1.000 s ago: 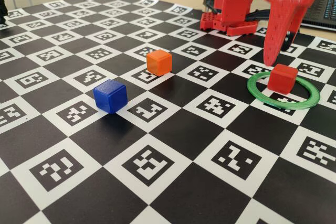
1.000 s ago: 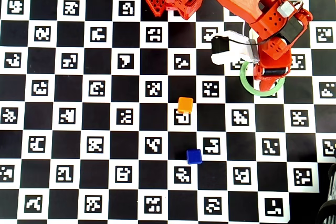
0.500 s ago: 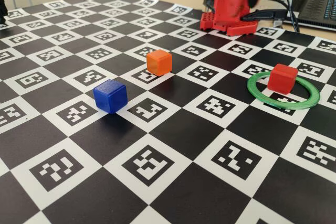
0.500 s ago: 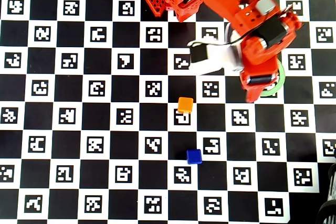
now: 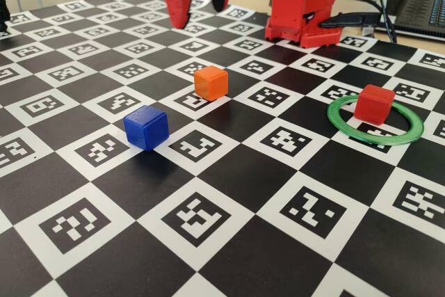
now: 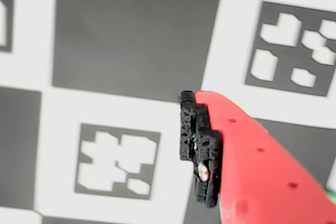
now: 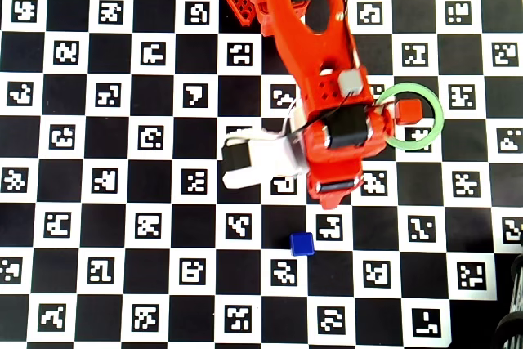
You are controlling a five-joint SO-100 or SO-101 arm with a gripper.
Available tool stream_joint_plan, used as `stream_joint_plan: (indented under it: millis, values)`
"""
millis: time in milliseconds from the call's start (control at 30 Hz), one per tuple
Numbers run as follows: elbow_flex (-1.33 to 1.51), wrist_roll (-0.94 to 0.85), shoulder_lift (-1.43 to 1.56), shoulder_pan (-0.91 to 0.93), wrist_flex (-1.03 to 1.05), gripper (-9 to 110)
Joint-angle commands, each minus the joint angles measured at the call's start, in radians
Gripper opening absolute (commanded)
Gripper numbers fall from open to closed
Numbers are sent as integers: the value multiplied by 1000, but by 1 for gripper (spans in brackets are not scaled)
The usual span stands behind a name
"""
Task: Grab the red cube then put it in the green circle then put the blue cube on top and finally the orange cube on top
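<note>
The red cube [image 5: 374,104] [image 7: 407,109] stands inside the green circle [image 5: 414,129] [image 7: 438,116], off-centre toward its far side in the fixed view. Left of it on the board are the orange cube [image 5: 210,82] and, nearer the camera, the blue cube [image 5: 146,127] [image 7: 302,243]. My gripper [image 5: 201,19] hangs high above the board behind the orange cube, open and empty. In the overhead view the arm and its white camera mount cover the orange cube. The wrist view holds only one red finger with a black pad [image 6: 199,150] over board squares, with no cube in it.
The red arm base [image 5: 302,5] stands at the board's back edge with cables beside it. A laptop [image 5: 425,5] sits at the back right. The checkerboard marker mat [image 5: 208,227] covers only part of the table top.
The gripper has left the red cube in the ring, risen, and swung left across the fixed view; in the overhead view it now sits over the orange cube's place.
</note>
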Motion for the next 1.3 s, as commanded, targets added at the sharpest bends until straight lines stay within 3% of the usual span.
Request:
stream_joint_plan:
  millis: [0, 300, 1267]
  values:
    - [-170, -2, -15, 29, 38, 32]
    - [-391, 40, -196, 8, 34, 34]
    - [-480, 63, -518, 41, -167, 39]
